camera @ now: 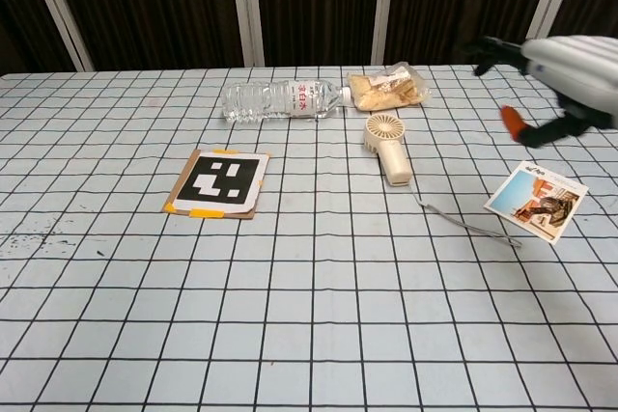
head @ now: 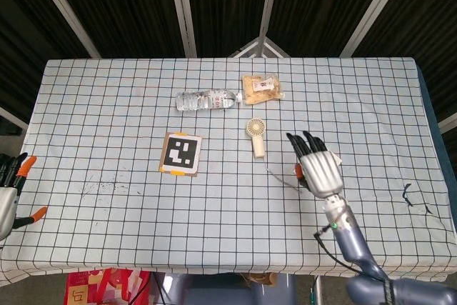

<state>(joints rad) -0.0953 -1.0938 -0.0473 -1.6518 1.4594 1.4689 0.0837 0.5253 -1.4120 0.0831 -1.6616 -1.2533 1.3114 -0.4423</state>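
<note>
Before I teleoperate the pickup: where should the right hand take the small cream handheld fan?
Grip the small cream handheld fan by its straight handle, coming from above. It lies flat, its round head toward the bottle, and the handle is its narrowest part, on the right hand's side.

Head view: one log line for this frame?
right hand: open, raised over card | left hand: at table edge, empty | fan: lying free, cord trailing

We take this for a lab test rig: a fiducial marker card (head: 180, 153) taped to a grid-checked tablecloth (head: 107, 105), dark curtains behind.
</note>
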